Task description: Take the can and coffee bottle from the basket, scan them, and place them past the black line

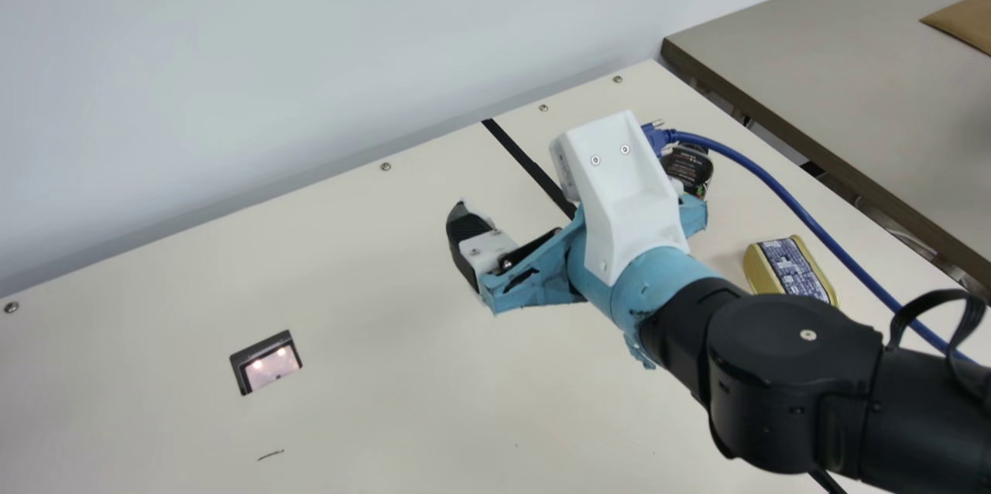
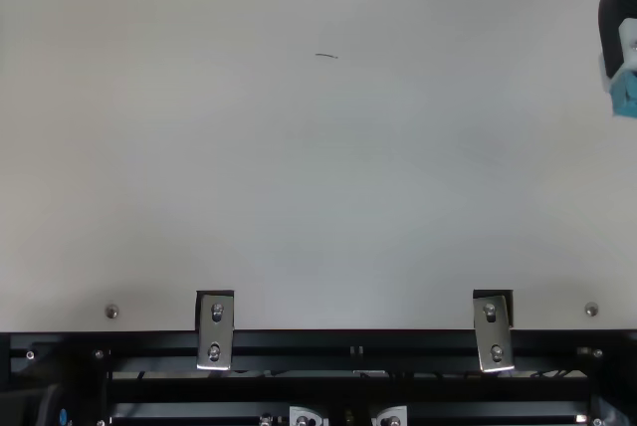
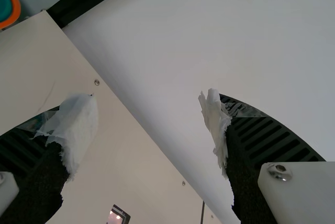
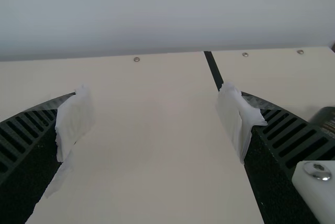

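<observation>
Clock read from the main view's centre, 12 at its top. Nearest: the lit scanner window (image 1: 265, 362), set in the cream counter (image 1: 387, 416), at 8. My right arm enters from 4; its right pincer (image 1: 569, 184) is near the centre, above the counter, fingers spread wide, pale wrapping on the tips. My left pincer (image 3: 149, 109), seen in its wrist view, is likewise spread wide, its wrapping ragged. Can (image 1: 790, 269), gold with a printed label: at 3, past the black line (image 1: 526, 161). Coffee bottle (image 1: 690, 169), dark: just before 3, farther off, also past the line, partly hidden behind the right pincer and a blue cable (image 1: 821, 231). Farthest: pale wall (image 1: 310, 53), 11.
</observation>
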